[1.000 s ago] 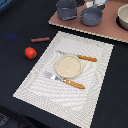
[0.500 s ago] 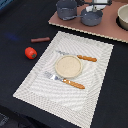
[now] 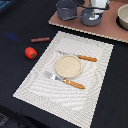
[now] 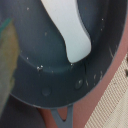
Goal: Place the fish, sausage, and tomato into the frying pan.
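My gripper (image 3: pixel 96 10) hangs over the frying pan (image 3: pixel 89 20) on the brown board at the back, and seems shut on the fish. In the wrist view the white fish (image 4: pixel 69 30) hangs down into the dark-grey pan (image 4: pixel 45 75), its lower end near the pan floor. My fingers are not clearly seen there. The red tomato (image 3: pixel 31 52) lies on the black cloth at the exterior view's left. The reddish-brown sausage (image 3: pixel 40 39) lies just behind it.
A taller grey pot (image 3: pixel 65 9) stands beside the pan, and a beige bowl (image 3: pixel 123 17) is at the board's right end. On the striped placemat (image 3: pixel 35 82) lie a tan plate (image 3: pixel 67 66), an orange-handled knife (image 3: pixel 85 58) and a fork (image 3: pixel 72 83).
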You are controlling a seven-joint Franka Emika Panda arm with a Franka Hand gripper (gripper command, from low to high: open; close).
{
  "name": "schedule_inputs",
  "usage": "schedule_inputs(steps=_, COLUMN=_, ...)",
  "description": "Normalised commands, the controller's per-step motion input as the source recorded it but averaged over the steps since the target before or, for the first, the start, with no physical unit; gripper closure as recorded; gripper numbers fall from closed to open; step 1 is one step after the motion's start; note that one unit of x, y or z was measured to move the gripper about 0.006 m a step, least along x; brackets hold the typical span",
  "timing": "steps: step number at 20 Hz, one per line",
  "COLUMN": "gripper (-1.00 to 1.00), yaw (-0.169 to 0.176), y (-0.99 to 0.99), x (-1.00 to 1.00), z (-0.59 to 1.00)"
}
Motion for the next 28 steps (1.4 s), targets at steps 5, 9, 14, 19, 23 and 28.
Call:
schedule_inputs(steps=5, gripper=-1.0, yaw=-0.069, y=-0.48, x=-0.49, z=0.84)
schedule_inputs(steps=9, gripper=-1.0, yaw=-0.077, y=-0.43, x=-0.56, z=0.62)
schedule_inputs(steps=14, gripper=-1.0, yaw=-0.092, y=-0.42, x=-0.65, z=0.11)
schedule_inputs(steps=19, gripper=-1.0, yaw=-0.117, y=-0.37, x=-0.7, z=0.0)
schedule_inputs(steps=23, gripper=-1.0, yaw=-0.14, y=-0.35, x=-0.7, z=-0.15)
schedule_inputs(steps=28, gripper=-1.0, yaw=-0.12, y=-0.43, x=-0.7, z=-0.31)
